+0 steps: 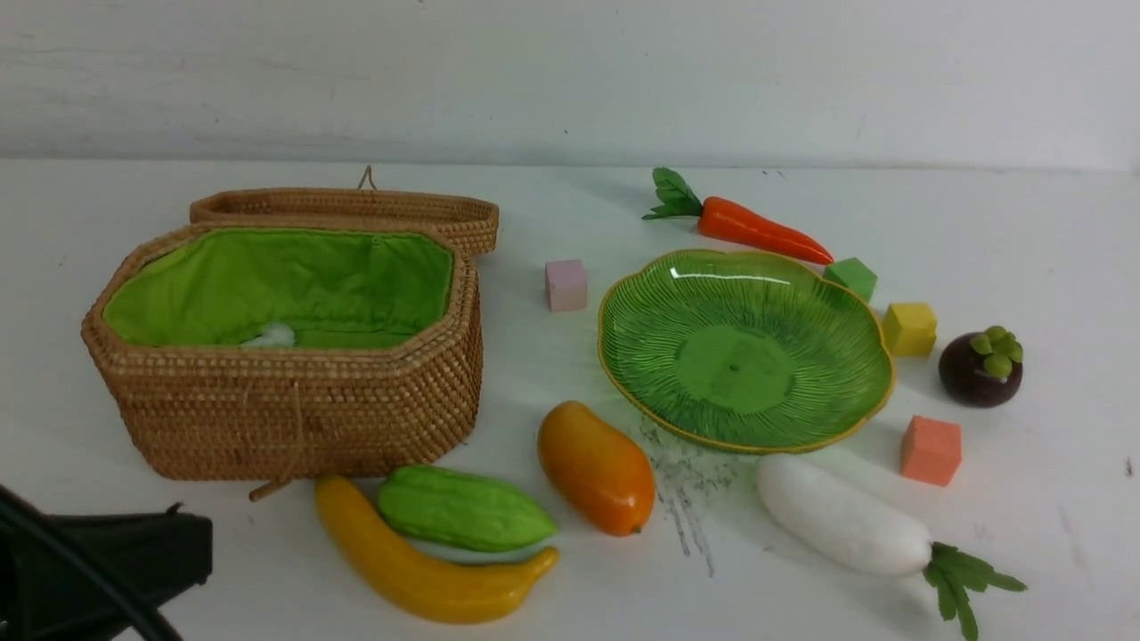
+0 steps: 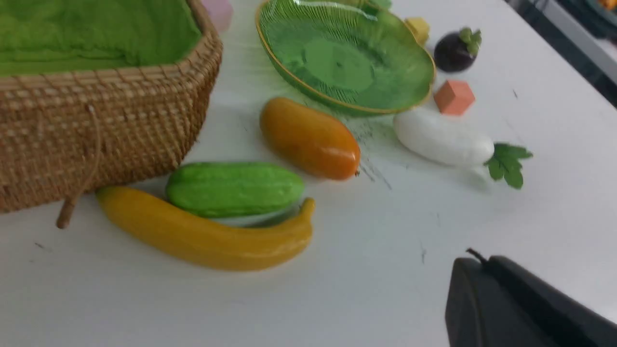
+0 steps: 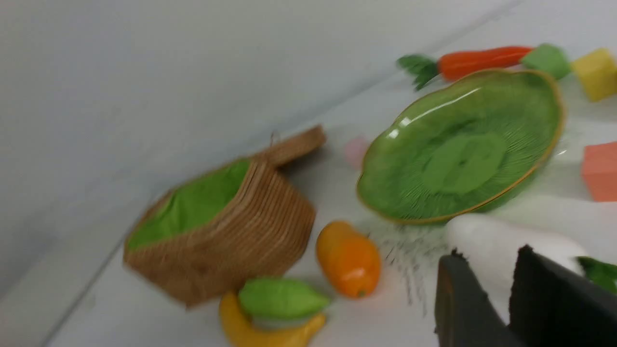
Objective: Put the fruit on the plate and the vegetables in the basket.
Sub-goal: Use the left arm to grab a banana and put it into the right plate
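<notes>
1. Black left gripper lies nearest in the front view, at 7 o'clock in the scene, its jaws pressed together with nothing in them. Take the green plate as the dial's centre, with 12 o'clock pointing away from the robot. The carrot lies at 12, the mangosteen at 3, the radish at 5, the mango at 8 and the open basket at 9. Further out at 8, by the basket's near wall, the gourd rests in the curve of the banana. A pink cube, green cube, yellow cube and orange cube sit on the white table around the plate.
2. Left wrist view: the left gripper shows only as a dark edge over bare table. The banana and gourd lie touching, just beside the basket. The mango and radish lie near the plate's rim, and the plate is bare.
3. Right wrist view, blurred: the right gripper has its two dark fingers spread with a slim gap between them. They are well above the table, with the radish's white body beyond them, and pinch nothing.
4. Progress, as a judgement: nothing is sorted yet.
   - The plate holds no fruit.
   - The basket shows its green lining and one small pale patch that cannot be identified, with none of the three vegetables inside.
   - All six moves remain, and the banana or gourd looks likely to go first.
</notes>
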`<act>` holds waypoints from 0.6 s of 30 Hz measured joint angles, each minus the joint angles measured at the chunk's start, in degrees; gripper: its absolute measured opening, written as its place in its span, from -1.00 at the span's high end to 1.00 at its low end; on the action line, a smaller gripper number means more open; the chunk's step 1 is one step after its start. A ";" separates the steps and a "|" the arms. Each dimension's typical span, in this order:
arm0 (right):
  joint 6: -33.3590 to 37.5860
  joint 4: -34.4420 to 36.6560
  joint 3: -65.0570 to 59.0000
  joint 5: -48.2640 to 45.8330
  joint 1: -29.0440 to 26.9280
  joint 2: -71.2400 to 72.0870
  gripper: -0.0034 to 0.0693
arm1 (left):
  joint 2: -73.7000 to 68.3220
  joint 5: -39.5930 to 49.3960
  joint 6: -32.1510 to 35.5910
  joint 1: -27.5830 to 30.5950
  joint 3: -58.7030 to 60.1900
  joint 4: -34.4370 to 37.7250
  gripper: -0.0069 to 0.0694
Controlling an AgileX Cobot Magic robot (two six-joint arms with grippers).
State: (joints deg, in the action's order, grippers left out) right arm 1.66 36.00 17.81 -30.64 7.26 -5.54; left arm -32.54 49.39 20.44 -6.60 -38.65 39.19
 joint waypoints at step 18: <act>17.31 -8.01 46.86 -39.62 13.71 -23.06 0.59 | -32.91 1.61 7.40 -35.16 -12.15 -36.72 0.85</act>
State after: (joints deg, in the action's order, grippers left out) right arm 18.97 27.99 64.67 -70.26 20.97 -28.60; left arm -65.44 51.01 27.84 -41.76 -50.80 2.47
